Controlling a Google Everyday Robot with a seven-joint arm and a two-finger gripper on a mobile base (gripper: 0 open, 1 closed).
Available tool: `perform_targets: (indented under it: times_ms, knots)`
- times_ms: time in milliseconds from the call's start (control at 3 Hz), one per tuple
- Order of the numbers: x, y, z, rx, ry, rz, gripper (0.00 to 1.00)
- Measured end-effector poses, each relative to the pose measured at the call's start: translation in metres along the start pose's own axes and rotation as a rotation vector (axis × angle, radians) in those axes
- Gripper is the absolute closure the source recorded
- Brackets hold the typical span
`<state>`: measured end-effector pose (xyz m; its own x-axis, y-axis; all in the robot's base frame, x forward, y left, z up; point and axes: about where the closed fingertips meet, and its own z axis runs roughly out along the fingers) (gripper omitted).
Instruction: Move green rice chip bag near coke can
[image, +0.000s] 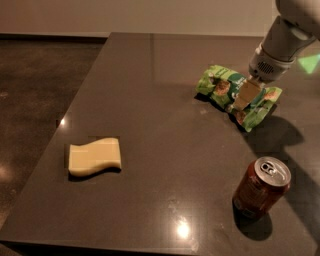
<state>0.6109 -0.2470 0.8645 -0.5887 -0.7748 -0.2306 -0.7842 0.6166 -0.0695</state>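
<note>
The green rice chip bag (220, 84) lies crinkled on the dark table at the back right. My gripper (244, 96) comes down from the upper right and is closing on the bag's middle, with the bag resting on or just above the table. The coke can (260, 187) stands upright near the front right, about a bag's length in front of the bag and apart from it.
A pale yellow wavy sponge (95, 156) lies at the front left of the table (160, 125). The table's left edge and front edge drop off to a dark floor. My arm (287, 37) reaches in from the upper right corner.
</note>
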Motion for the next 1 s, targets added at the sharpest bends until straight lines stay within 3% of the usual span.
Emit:
perform_targets:
  times_ms: [333, 667, 1000]
  knots:
    - [0.004, 0.011, -0.011, -0.023, -0.030, -0.055, 0.93]
    - [0.013, 0.024, -0.024, -0.061, -0.058, -0.116, 1.00]
    - [0.028, 0.038, -0.039, -0.102, -0.078, -0.188, 1.00]
